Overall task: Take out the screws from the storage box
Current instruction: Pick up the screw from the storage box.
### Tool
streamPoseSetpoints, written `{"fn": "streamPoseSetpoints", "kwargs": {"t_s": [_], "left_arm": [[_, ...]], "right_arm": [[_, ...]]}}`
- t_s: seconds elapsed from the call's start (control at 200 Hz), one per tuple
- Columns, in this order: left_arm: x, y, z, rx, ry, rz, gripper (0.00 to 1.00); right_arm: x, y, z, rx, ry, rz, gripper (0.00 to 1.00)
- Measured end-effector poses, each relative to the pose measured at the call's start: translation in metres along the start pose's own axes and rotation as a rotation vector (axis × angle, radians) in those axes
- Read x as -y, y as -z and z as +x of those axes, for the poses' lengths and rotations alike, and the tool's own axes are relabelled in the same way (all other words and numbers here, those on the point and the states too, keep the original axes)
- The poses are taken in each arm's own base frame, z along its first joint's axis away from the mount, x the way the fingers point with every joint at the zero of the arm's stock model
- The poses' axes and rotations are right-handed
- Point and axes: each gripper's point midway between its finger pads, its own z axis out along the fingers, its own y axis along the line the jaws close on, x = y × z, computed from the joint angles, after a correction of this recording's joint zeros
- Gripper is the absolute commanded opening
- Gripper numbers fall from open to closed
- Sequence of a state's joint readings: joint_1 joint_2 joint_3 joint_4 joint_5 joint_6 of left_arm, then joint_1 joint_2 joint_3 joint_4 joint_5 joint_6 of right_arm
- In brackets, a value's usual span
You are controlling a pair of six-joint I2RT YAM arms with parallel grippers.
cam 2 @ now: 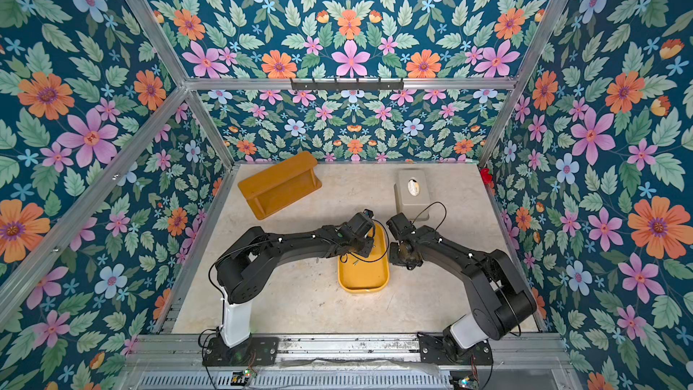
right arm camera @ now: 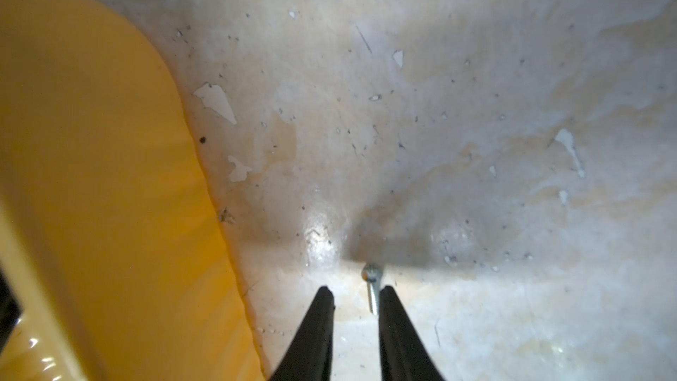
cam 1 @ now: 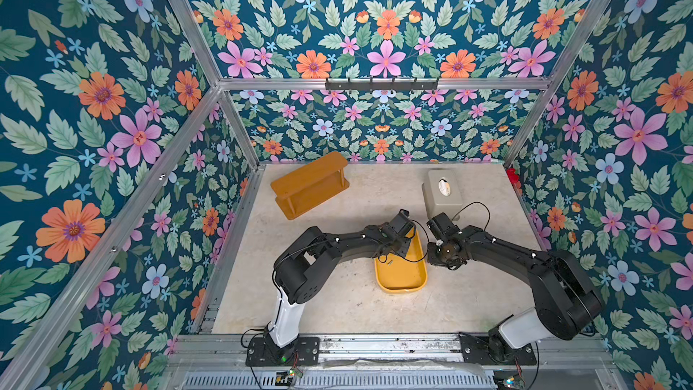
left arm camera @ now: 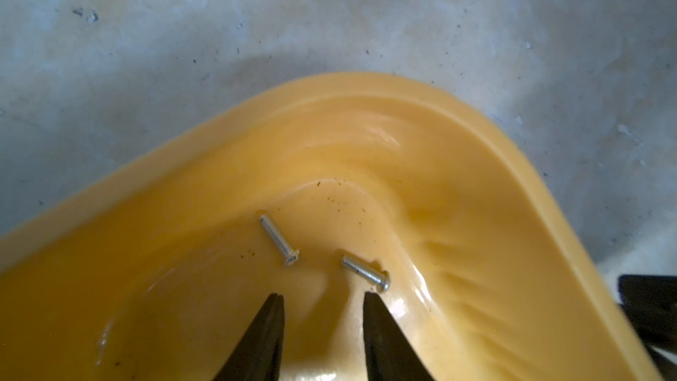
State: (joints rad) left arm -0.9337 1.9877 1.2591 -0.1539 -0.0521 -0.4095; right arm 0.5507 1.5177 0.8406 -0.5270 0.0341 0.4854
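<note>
Left gripper: fingers apart, nothing between them, tips low inside the storage box. Two screws lie on the box floor just ahead of the tips. The thin screw is off one tip. The stubby screw is off the other, right at the foot of the curved wall. Neither sits in the gap.

Right gripper: fingers apart, just outside the box, tips down at the table. The loose screw lies on the table between the tips, against one finger, not clamped.

Risks:
- Closing left as it stands likely grabs air or knocks a screw aside. It needs centring on one.
- Going for the stubby screw, a finger may ride up the curve or shove the box.
- Round shanks on smooth plastic: an off-centre pinch could squirt the screw out.
- The loose screw touches a right finger, so lifting away may drag or roll it.
- Both wrists sit close together at the box. The cable loops across it and could snag.
- A top view shows a screw in the box. I cannot tell whether it is one of the two.

Writing: none readable. The tissue box and wooden shelf stand further back and show no labels.
</note>
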Motion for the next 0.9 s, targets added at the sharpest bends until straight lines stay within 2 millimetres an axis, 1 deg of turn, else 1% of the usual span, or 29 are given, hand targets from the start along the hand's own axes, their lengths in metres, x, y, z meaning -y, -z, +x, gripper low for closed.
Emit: {"fn": "streamPoseSetpoints", "kwargs": {"t_s": [0.15, 0.42, 0.525, 0.64, 0.745, 0.9], "left_arm": [[-0.001, -0.002, 0.002, -0.001, 0.036, -0.001, 0.42], [0.004, -0.001, -0.011, 0.062, 0.115, 0.021, 0.43], [0.004, -0.003, -0.016, 0.087, 0.145, 0.02, 0.44], [0.003, -0.008, -0.015, 0.095, 0.177, 0.019, 0.44], [0.005, -0.014, -0.016, 0.094, 0.192, 0.021, 0.42], [0.009, -0.02, -0.022, 0.101, 0.197, 0.026, 0.36]], "right_arm": [[0.0, 0.003, -0.002, 0.013, 0.0, -0.001, 0.27], [0.002, 0.002, 0.0, 0.014, 0.0, 0.003, 0.25], [-0.003, 0.0, -0.001, 0.007, 0.004, -0.013, 0.23], [-0.011, 0.0, -0.002, 0.012, 0.019, -0.026, 0.22], [-0.015, 0.0, -0.001, 0.014, 0.031, -0.032, 0.22], [-0.015, 0.0, 0.001, 0.012, 0.037, -0.032, 0.22]]}}
